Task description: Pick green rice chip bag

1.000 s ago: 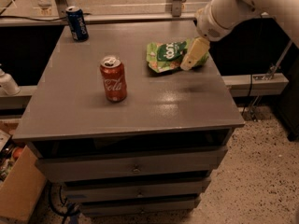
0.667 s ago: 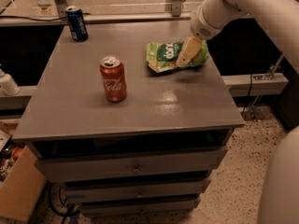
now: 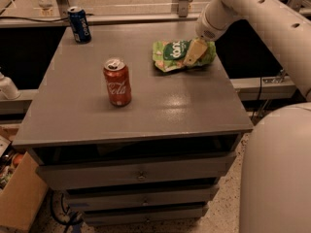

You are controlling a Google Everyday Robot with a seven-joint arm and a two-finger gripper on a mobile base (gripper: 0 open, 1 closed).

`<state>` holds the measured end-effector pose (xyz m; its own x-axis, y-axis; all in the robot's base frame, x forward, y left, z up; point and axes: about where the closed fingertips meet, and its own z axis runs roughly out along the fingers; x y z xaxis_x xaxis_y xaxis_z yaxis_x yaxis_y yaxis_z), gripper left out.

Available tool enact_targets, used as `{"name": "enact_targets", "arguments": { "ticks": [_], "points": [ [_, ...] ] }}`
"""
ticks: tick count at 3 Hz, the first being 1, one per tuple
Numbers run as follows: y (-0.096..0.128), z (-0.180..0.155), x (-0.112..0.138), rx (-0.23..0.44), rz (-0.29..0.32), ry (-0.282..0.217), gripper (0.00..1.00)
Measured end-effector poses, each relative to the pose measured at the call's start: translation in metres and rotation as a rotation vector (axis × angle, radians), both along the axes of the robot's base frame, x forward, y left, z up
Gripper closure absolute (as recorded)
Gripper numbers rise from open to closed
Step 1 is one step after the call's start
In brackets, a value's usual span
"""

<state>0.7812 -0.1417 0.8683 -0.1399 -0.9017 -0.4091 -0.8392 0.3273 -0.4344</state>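
Note:
The green rice chip bag (image 3: 171,55) lies crumpled on the grey cabinet top (image 3: 155,106), at its far right. It is light green with a dark green round logo and white lettering. My gripper (image 3: 193,54) hangs from the white arm that reaches in from the upper right. Its tan fingers are over the right half of the bag, at or just above its surface, and hide part of it.
A red cola can (image 3: 117,82) stands upright left of centre on the cabinet. A blue soda can (image 3: 79,24) stands at the far left corner. Drawers are below the top. A cardboard box (image 3: 14,198) sits on the floor at lower left. My white body fills the lower right.
The arm has swung left and the gripper has moved from the bag's right edge to over the bag. The bag has shifted slightly toward the back, and the cans have not moved.

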Motion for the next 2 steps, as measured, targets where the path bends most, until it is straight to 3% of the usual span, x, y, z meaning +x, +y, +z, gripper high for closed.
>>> {"name": "enact_targets", "arguments": {
  "ticks": [2],
  "points": [
    [-0.0107, 0.0055, 0.0068, -0.002, -0.026, -0.009, 0.65]
  ]
}}
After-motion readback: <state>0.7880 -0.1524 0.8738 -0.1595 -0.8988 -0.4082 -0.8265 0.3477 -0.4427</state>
